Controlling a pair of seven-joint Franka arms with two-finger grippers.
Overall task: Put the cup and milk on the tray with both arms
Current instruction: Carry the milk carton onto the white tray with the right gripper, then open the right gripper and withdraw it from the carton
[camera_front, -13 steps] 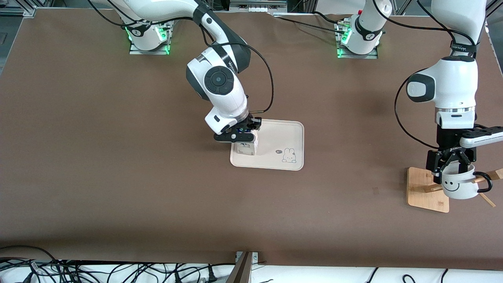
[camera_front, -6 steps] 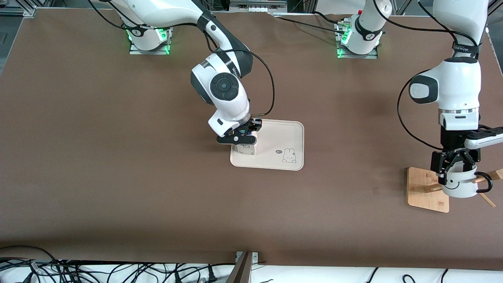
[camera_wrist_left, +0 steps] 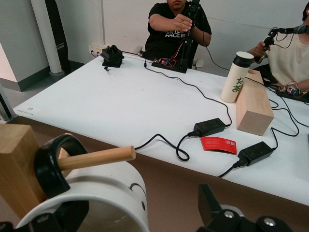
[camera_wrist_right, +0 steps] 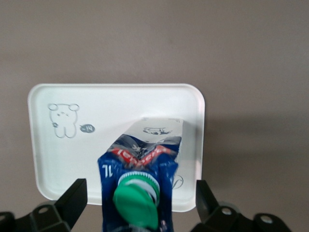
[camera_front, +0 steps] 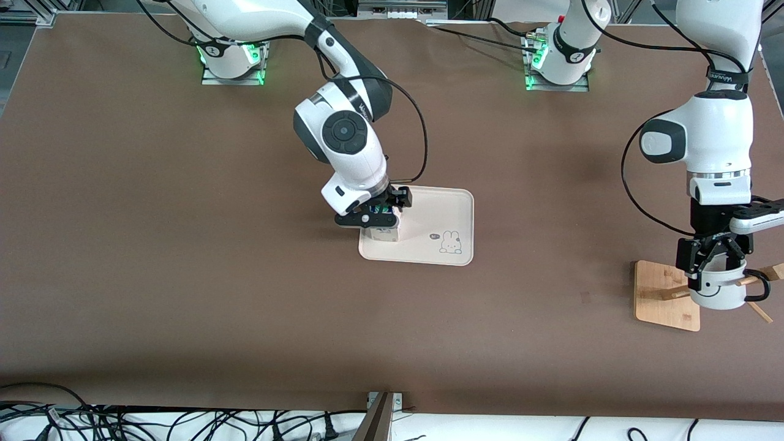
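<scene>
The milk [camera_front: 386, 233] stands upright on the tray [camera_front: 441, 208], in the corner nearer the front camera toward the right arm's end. My right gripper [camera_front: 375, 211] is open over it. In the right wrist view its fingers [camera_wrist_right: 72, 198] stand clear on either side of the blue carton [camera_wrist_right: 140, 164] with its green cap. The cup [camera_front: 723, 294] hangs by its black handle on a wooden peg [camera_wrist_left: 96, 157] of the rack. My left gripper [camera_front: 713, 263] is open over the cup's rim, and one finger [camera_wrist_left: 207, 203] stands apart from the cup's outer wall [camera_wrist_left: 106, 193].
The bamboo rack base [camera_front: 661, 294] lies near the left arm's end of the table. The tray's rabbit drawing [camera_front: 451, 242] is uncovered. Cables lie along the table edge nearest the front camera.
My left gripper has shifted a little sideways over the cup, hiding more of the smiley. The right arm's wrist has shifted slightly over the milk, which stays on the tray.
</scene>
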